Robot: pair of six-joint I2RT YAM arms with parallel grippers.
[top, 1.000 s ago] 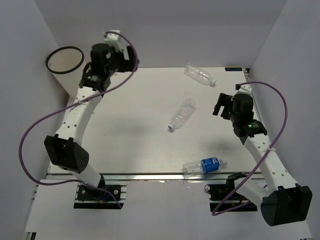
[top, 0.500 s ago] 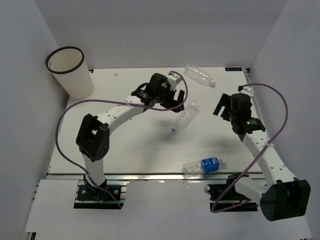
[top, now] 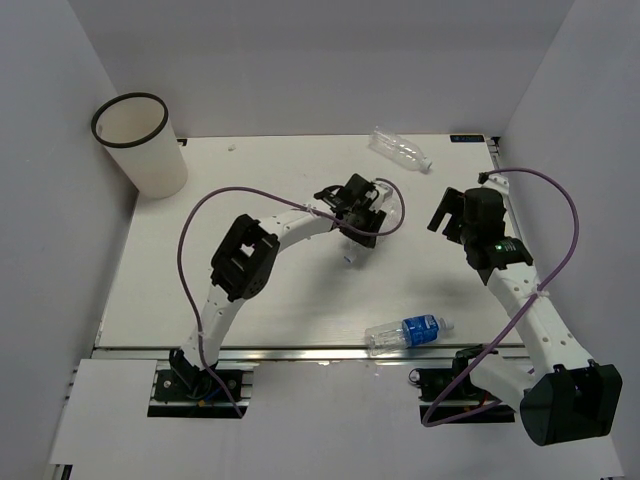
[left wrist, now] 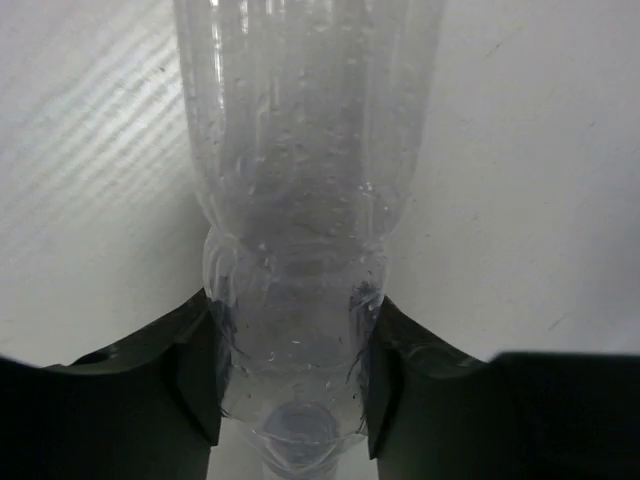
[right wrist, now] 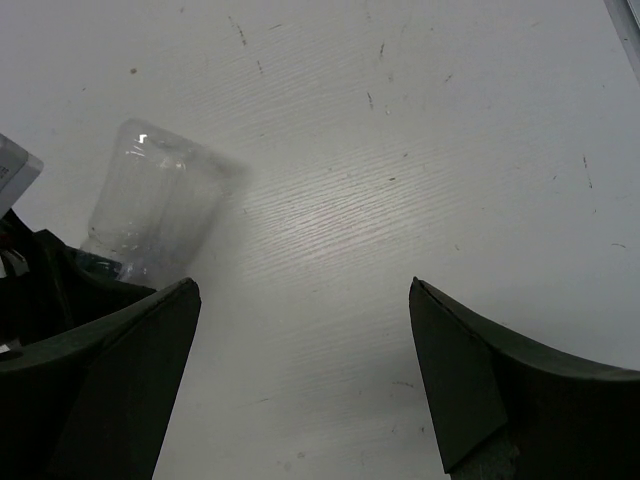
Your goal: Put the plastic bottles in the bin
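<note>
- Bin (top: pixel 140 150): white, black-rimmed, upright at the far left corner of the desk (top: pixel 250 300).
- Left hand (left wrist: pixel 290 350): mid-desk, fingers pressed against both sides of a clear bottle (left wrist: pixel 300 150) lying there.
- Second clear bottle (top: pixel 400 150): lying at the far edge.
- Blue-labelled bottle (top: pixel 405 333): lying at the near edge.
- Right hand (right wrist: pixel 300 360): right side, jaws spread wide, holding nothing.

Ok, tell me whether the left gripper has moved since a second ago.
Yes. The left gripper swung right, away from the bin, out to the clear bottle in the middle.
</note>
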